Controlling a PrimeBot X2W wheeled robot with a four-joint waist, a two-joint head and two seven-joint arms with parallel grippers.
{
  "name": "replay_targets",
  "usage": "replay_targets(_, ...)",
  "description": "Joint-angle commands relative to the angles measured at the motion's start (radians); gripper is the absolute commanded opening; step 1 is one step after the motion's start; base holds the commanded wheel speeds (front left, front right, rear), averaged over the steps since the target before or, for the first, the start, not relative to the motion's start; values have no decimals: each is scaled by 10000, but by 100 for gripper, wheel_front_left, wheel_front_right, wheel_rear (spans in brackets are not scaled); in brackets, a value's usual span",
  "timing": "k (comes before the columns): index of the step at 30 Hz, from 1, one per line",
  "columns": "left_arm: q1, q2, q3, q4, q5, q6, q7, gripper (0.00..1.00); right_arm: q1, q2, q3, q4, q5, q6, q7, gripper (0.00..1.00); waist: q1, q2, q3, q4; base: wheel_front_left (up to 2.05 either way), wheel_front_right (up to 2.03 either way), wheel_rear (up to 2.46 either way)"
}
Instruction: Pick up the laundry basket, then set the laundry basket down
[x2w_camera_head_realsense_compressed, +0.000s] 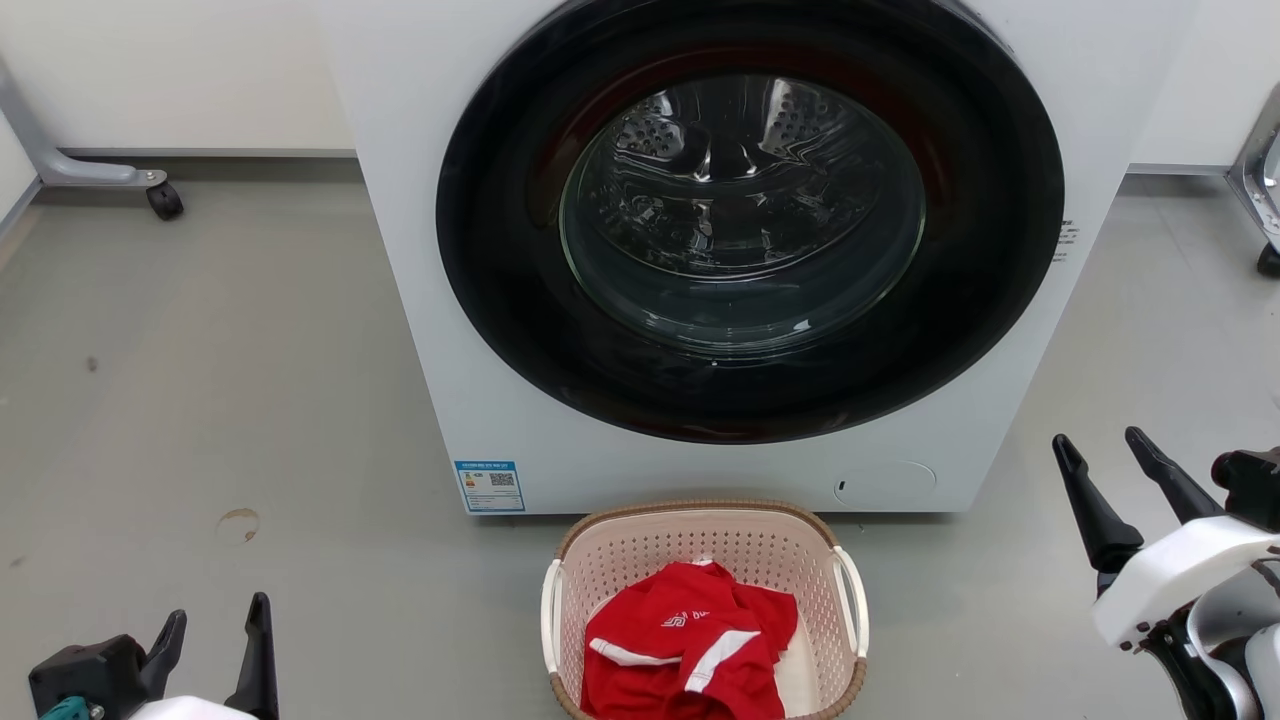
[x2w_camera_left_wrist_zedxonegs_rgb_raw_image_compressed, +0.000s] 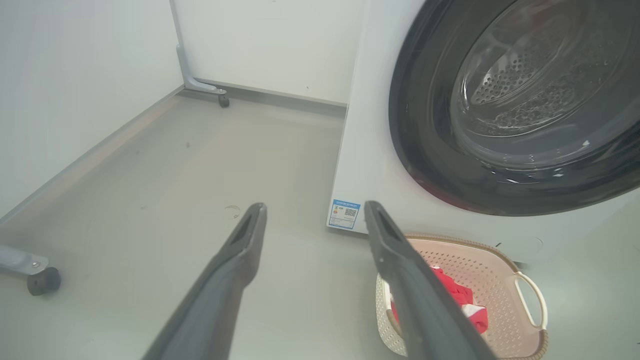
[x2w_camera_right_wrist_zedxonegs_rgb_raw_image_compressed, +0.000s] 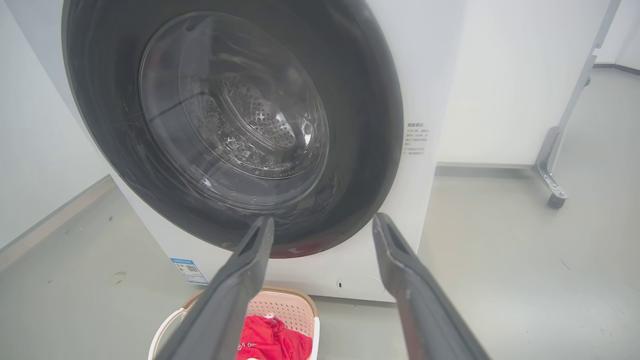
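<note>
Pale pink perforated plastic laundry basket (x2w_camera_head_realsense_compressed: 650, 560), brown woven-look rim, two white side handles, sits on the grey floor (x2w_camera_head_realsense_compressed: 250, 400) at near centre, just in front of a white front-loading washer (x2w_camera_head_realsense_compressed: 420, 300). Cannot tell if the basket touches the washer. Crumpled red garment with white stripes (x2w_camera_head_realsense_compressed: 690, 640) lies inside the basket. Round dark washer door with glass window (x2w_camera_head_realsense_compressed: 745, 215) is shut, metal drum visible through it. Small blue label (x2w_camera_head_realsense_compressed: 489, 486) at the washer's lower left corner. Left hand (x2w_camera_head_realsense_compressed: 218, 615) near left, two dark fingers spread apart, holding nothing, well apart from the basket. Right hand (x2w_camera_head_realsense_compressed: 1098, 445) near right, fingers spread, empty, also clear of the basket. Grey metal leg with black caster (x2w_camera_head_realsense_compressed: 165, 200) far left by the wall.
</note>
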Motion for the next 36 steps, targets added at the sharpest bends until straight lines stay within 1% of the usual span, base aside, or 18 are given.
replay_targets(1, -406, 327, 467, -189, -64, 3, -122, 100, -97, -210, 122, -316, -68, -27, 20, 100, 0, -1, 2, -1, 0, 0, 0)
replay_targets(12, -409, 338, 421, -255, 2, 136, -107, 100, -92, -218, 115, -361, -87, -27, 4, 100, 0, -1, -2, -2, 0, 0, 0)
replay_targets(14, -419, 413, 366, -282, 109, 108, -137, 100, -90, -219, 118, -369, -94, -27, 9, 100, 0, -1, -3, -2, 0, 0, 0)
replay_targets(15, 7, 13, -78, 9, 46, -2, -43, 0, 159, 15, -4, -1, 6, 2, 0, 0, 0, -1, -1, -2, 0, 0, 0)
replay_targets(19, 203, -564, -322, 403, -16, -22, -36, 0, 515, 392, 66, 405, 56, 6, 3, 0, 0, -1, 2, -3, 0, 0, 0)
replay_targets(22, 164, -681, -200, 450, -214, -152, -13, 0, 500, 397, 1, 413, 329, 5, 19, 0, 5, -1, 11, -21, 0, 0, 0)
replay_targets(25, 121, -795, -74, 517, -413, -295, 14, 0, 493, 403, -56, 415, 604, 4, 29, 0, 22, -1, 3, -39, 0, 0, 0)
replay_targets(29, 45, -947, 90, 631, -674, -483, 50, 0, 472, 410, -129, 437, 966, 3, 37, 0, 3, -1, 30, -61, 0, 0, 0)
replay_targets(33, -23, -1063, 214, 723, -870, -628, 77, 0, 447, 415, -185, 453, 1240, 2, 42, 0, 1, -1, 48, -77, 0, 0, 0)
replay_targets(36, -107, -1219, 382, 846, -1131, -823, 115, 0, 421, 422, -261, 472, 1606, 1, 52, 0, 0, -1, 64, -99, 0, 0, 0)
